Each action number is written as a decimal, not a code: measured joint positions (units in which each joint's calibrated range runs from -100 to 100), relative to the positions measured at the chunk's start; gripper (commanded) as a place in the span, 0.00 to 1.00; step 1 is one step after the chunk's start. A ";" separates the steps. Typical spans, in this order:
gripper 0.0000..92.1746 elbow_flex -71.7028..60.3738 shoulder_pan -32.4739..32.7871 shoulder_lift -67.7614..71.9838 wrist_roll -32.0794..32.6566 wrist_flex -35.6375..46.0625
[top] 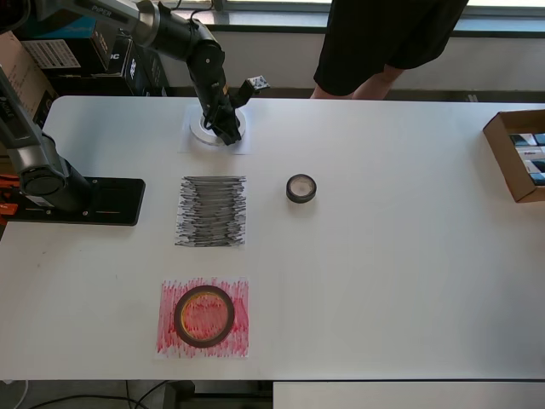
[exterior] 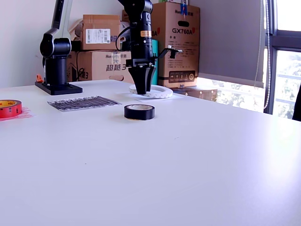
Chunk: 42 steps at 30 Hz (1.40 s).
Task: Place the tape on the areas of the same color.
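Note:
The large thin white tape roll (top: 198, 129) (exterior: 160, 91) lies flat on the plain white sheet (top: 243, 150) (exterior: 173, 97) at the far side of the table. My gripper (top: 228, 132) (exterior: 143, 90) points straight down onto the roll's rim, with its fingers drawn close together on it. The small black roll (top: 301, 188) (exterior: 139, 111) sits on bare table to the overhead view's right of the black-scribbled sheet (top: 211, 211) (exterior: 83, 102). The red roll (top: 180, 316) (exterior: 9, 108) lies on the red-scribbled sheet (top: 170, 342).
A second arm's black base (top: 77, 200) (exterior: 56, 56) stands at the overhead view's left. An open cardboard box (top: 515, 158) sits at the right edge. A person (top: 383, 43) stands behind the far edge. Stacked cartons (exterior: 178, 37) are behind the table.

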 measured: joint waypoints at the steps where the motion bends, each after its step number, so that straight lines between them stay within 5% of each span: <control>1: 0.22 0.00 0.00 0.00 0.00 0.00; 6: 0.47 0.00 0.00 0.00 0.00 0.00; 10: 0.57 0.00 0.00 0.00 0.00 0.00; 27: 0.59 -6.68 -3.07 -6.02 0.00 3.62; 42: 0.59 -18.31 -18.84 -7.16 0.79 4.21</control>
